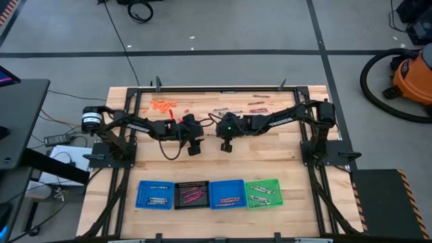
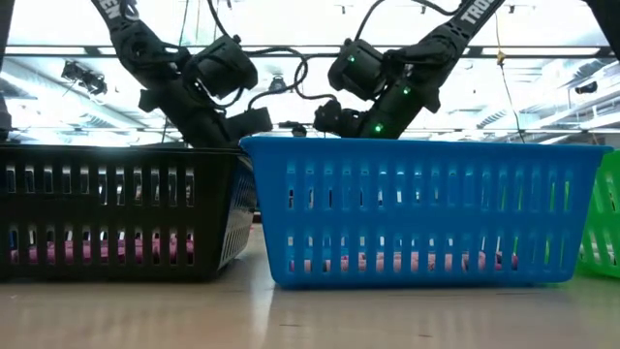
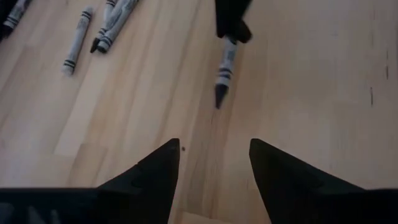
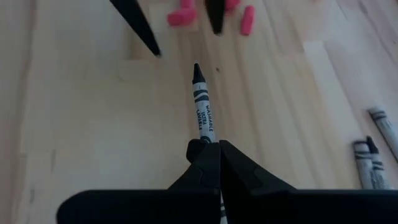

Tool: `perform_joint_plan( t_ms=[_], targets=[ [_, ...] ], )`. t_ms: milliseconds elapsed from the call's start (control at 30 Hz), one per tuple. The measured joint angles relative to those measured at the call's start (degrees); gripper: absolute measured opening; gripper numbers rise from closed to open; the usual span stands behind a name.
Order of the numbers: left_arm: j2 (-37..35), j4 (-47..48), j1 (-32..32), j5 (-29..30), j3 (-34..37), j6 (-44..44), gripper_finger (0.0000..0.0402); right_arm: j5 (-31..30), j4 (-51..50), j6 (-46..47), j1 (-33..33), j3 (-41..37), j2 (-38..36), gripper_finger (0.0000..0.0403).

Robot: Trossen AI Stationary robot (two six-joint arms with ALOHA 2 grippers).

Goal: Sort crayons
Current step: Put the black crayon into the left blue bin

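While the right hand [image 4: 210, 148] pinches a light, brittle crayon [image 4: 203, 112] by its wrapped end, the left hand [image 3: 214, 163] gapes empty.

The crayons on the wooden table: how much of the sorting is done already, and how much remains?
Partly done. Some crayons already lie in the four flat plastic trays, two blue, one black and one green. In hand: the right hand is shut on a grey paper-wrapped crayon; the left hand is open and empty, facing it. Left: orange-red pieces and grey and dark red crayons at the far edge.
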State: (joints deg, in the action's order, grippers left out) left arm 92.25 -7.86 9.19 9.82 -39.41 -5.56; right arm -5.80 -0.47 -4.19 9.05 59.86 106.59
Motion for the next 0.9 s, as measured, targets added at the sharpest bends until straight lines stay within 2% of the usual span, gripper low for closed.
perform_joint_plan(
  t_ms=[267, 500, 900],
  targets=[
    [1.18, -6.05, 0.00, -0.08, -0.08, -0.02, 0.0221, 0.60, 2.16, 1.18, -1.49, 0.04, -0.09, 0.0005],
    [1.18, -6.96, -0.08, -3.41, -0.08, 0.05, 0.0217, -0.13, 4.16, 1.23, -2.00, 0.09, -0.11, 0.0007],
    [1.18, -8.67, -0.07, -3.63, -0.08, 0.29, 0.0127, 0.92, 5.98, 4.07, -2.31, 0.11, -0.20, 0.0008]
  ],
)
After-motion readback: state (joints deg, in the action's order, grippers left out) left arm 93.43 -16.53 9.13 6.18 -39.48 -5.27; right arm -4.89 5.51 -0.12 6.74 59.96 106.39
